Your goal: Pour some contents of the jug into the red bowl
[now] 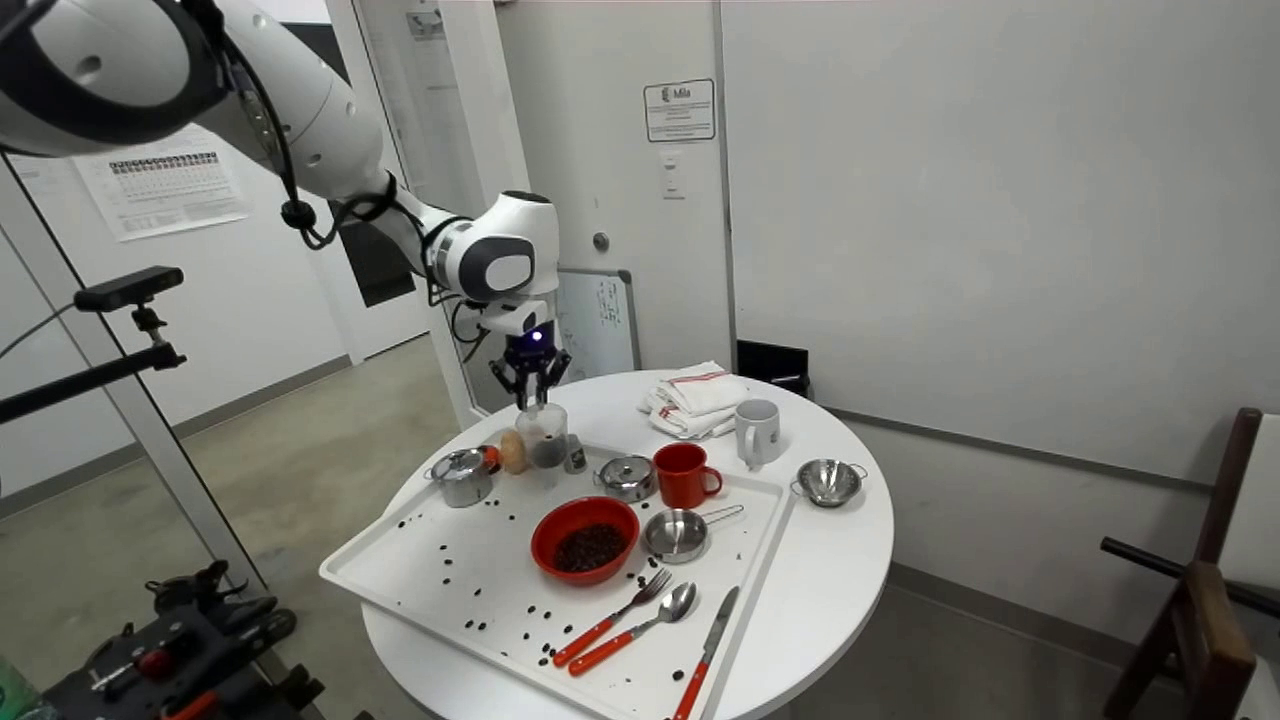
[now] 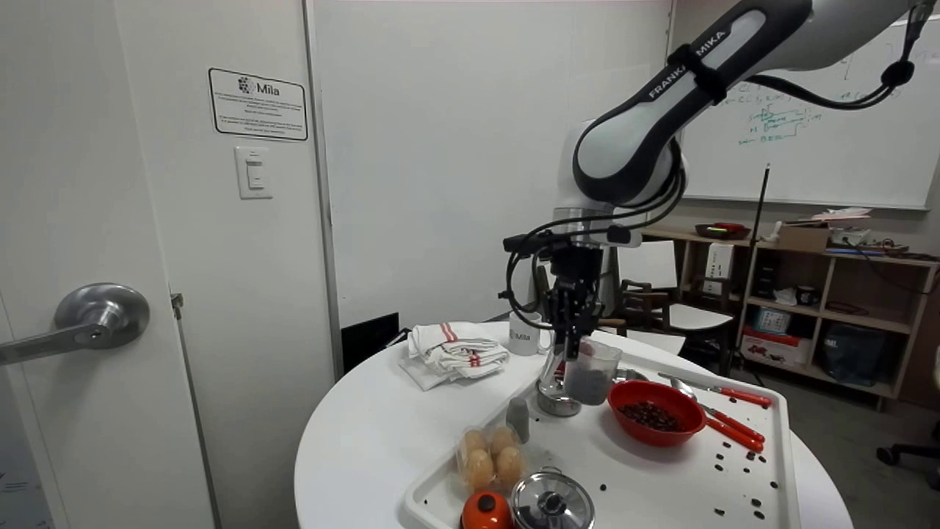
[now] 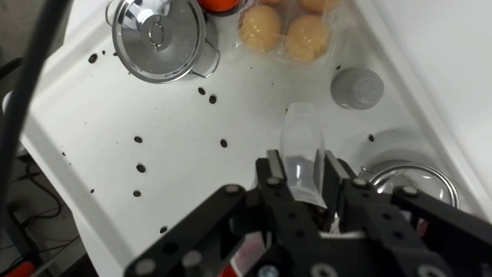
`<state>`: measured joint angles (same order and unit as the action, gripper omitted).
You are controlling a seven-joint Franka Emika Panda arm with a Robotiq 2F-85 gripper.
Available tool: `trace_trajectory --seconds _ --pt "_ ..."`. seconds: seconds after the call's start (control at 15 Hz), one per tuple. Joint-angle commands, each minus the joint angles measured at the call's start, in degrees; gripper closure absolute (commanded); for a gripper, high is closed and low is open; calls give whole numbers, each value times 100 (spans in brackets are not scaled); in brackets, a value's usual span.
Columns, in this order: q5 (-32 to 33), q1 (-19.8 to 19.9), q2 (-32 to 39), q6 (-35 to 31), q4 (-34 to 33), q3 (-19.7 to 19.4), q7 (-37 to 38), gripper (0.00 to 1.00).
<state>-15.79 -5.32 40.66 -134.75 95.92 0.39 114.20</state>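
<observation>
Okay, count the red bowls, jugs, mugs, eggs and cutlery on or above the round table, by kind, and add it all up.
Red bowl: 1
Jug: 1
Mugs: 2, one red, one pale
Eggs: 4
Fork: 1
Spoon: 1
Knife: 1
Total: 11

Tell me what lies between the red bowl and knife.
A fork, a spoon and some dark beans lie between the red bowl and knife, in an exterior view.
</observation>
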Motion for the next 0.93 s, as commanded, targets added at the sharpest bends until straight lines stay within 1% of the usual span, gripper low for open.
trace_trajectory --seconds 0.0,0.2,0.4,0.53,0.67,0.87 --pt "-545 459 -502 146 424 168 -490 89" --pt "-1099 828 -694 345 561 280 -965 89" --pt "-1743 1186 -880 756 697 500 -1823 89" --pt "-2226 1349 -979 1009 764 574 -2399 88" --pt "-2674 1424 -1055 1340 793 529 -2851 88" --pt "-3219 1496 -1143 1876 821 362 -3383 88"
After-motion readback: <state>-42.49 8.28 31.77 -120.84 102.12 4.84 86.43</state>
